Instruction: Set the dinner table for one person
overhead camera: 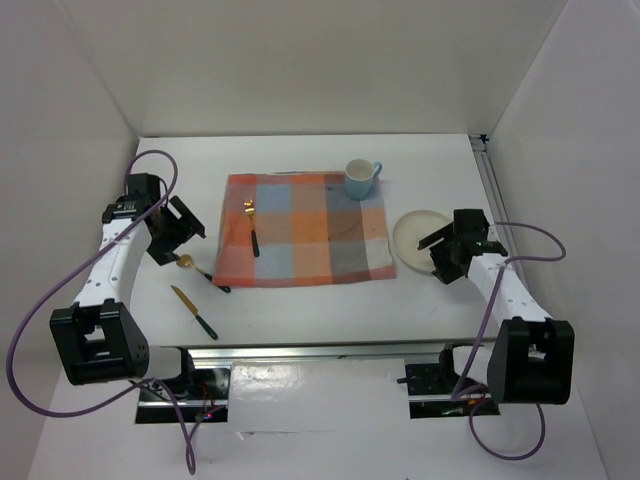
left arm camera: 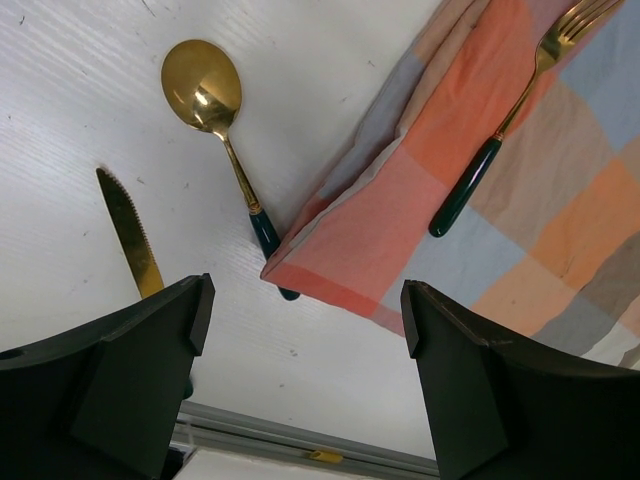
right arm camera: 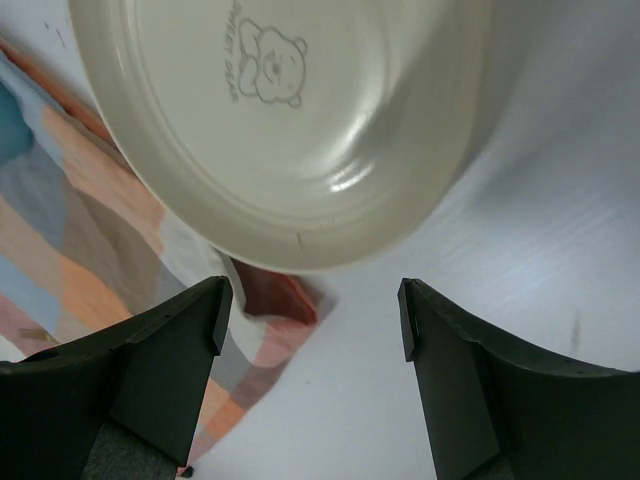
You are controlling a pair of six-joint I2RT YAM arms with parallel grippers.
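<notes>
Two grippers of mine, both spread wide, hold nothing. The dinner table point(overhead camera: 300, 310) stretches from my bases toward 12 o'clock, white, and carries everything.

A checked cloth point(overhead camera: 305, 240) in orange and blue-grey lies at the table's middle. On its 9 o'clock side lies a gold fork point(overhead camera: 252, 228), tines toward 12 o'clock and dark handle toward 6. A blue mug point(overhead camera: 360, 179) stands on the cloth's 1 o'clock corner, handle turned to 3 o'clock. A cream plate point(overhead camera: 415, 240) sits at the cloth's 3 o'clock edge; in my right wrist view its rim overlaps the cloth there, and a small bear is printed inside it.

My left gripper point(overhead camera: 180, 228) hangs at 9 o'clock from the cloth, above bare table, fingers apart. Beneath it a gold spoon point(left arm camera: 205, 95) lies at the cloth's 8 o'clock corner, its dark handle slipping under that corner. A gold knife point(left arm camera: 130, 230) with a serrated blade lies on the bare table nearer my base, apart from the spoon.

My right gripper point(right arm camera: 315, 305) hovers at the plate's 5 o'clock rim, fingers parted on either side of it, touching nothing that I can make out.
</notes>
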